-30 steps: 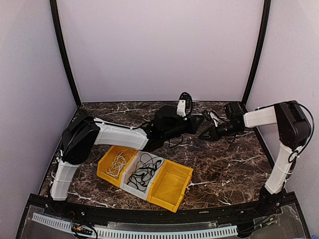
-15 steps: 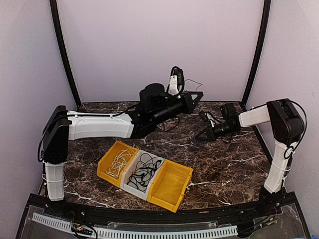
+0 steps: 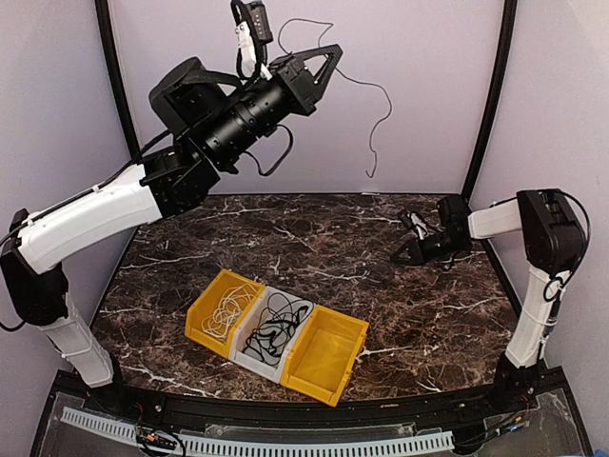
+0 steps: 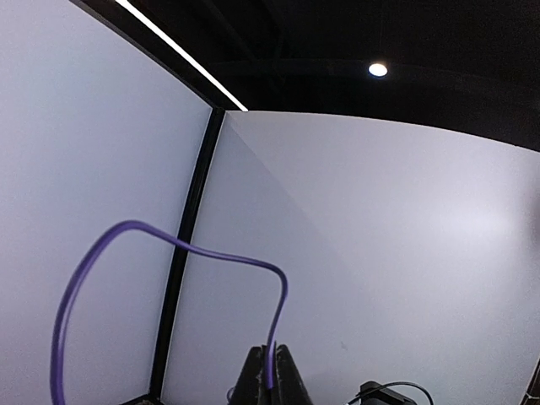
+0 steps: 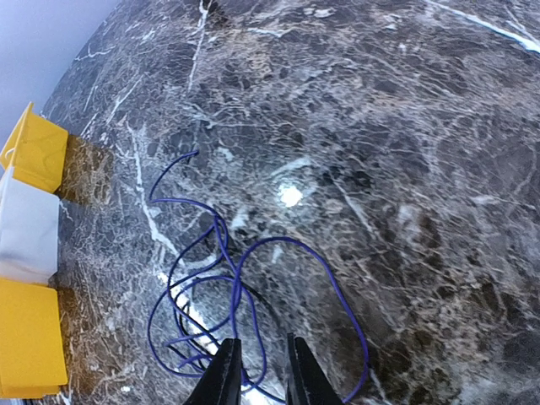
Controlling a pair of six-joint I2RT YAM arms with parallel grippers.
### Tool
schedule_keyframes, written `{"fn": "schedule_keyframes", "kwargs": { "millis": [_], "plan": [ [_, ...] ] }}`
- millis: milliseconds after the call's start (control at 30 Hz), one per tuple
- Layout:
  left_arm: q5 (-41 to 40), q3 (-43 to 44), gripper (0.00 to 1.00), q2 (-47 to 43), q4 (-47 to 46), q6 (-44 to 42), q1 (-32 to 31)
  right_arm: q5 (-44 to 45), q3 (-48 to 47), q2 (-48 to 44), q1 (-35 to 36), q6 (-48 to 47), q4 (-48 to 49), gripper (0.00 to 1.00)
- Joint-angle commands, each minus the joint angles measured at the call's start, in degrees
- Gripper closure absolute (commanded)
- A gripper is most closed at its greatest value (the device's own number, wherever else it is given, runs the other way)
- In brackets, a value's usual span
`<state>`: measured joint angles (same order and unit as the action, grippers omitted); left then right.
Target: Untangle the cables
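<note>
A dark marble counter [image 3: 419, 314] carries a diagonal row of a yellow bin [image 3: 205, 335], a white bin [image 3: 255, 365] and a second yellow bin [image 3: 328, 354], with a loose looping purple cable [image 5: 229, 272] lying apart from them.

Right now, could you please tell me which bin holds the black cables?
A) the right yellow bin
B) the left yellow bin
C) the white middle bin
C: the black cables lie in the white bin, while the left yellow bin holds white cables and the right yellow bin holds nothing.
</note>
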<state>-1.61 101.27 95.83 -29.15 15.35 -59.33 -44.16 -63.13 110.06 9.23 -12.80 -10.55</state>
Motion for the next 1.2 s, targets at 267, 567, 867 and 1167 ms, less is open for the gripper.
{"fn": "schedule_keyframes", "kwargs": {
  "millis": [267, 567, 867, 1167],
  "plan": [
    [-7.1, -18.8, 1.0, -9.4, 8.2, -2.4, -1.9, 2.0, -2.7, -9.8, -3.4, -6.8, -11.0, 0.64],
    [-0.7, -29.6, 1.0, -12.6, 15.4, -1.5, -5.1, -2.2, -3.0, -15.4, -6.0, -10.3, -16.5, 0.45],
    [1.5, -36.3, 1.0, -15.4, 21.1, 3.3, -7.7, 1.2, 2.3, -22.0, -6.1, -11.2, -12.4, 0.36],
    [5.7, -41.1, 1.0, -15.1, 26.9, 5.7, -10.1, 0.2, 3.2, -21.9, -6.8, -11.8, -12.2, 0.34]
  ]
}}
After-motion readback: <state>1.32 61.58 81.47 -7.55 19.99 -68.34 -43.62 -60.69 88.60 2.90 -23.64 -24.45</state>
